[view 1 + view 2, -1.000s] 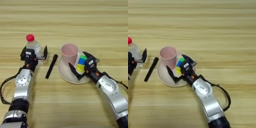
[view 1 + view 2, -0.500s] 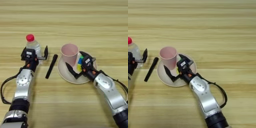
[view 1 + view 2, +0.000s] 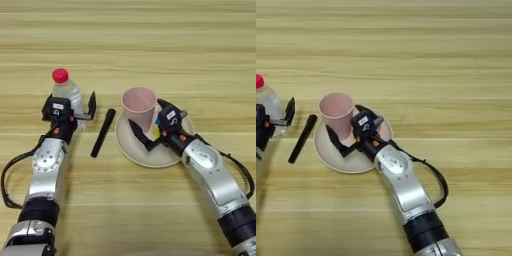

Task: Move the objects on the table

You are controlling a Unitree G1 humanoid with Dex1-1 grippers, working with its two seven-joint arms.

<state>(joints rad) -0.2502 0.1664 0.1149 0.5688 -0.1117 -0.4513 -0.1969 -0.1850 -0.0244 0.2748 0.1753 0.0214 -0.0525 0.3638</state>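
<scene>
Non-task items on the wood surface:

1. Round cream-coloured plate (image 3: 131, 146), lying flat, near centre of view. Bare rim visible on its left and near sides.
2. Black marker-like stick (image 3: 103, 132), lying flat just left of the plate, apart from its rim. Long axis runs diagonally, far end tilted to the right.
3. Small multicoloured block (image 3: 157, 127) on the plate, right portion; blue, yellow and green faces show. Mostly hidden, so shape cannot be told exactly.

Silver arms, black claws, cables
</scene>
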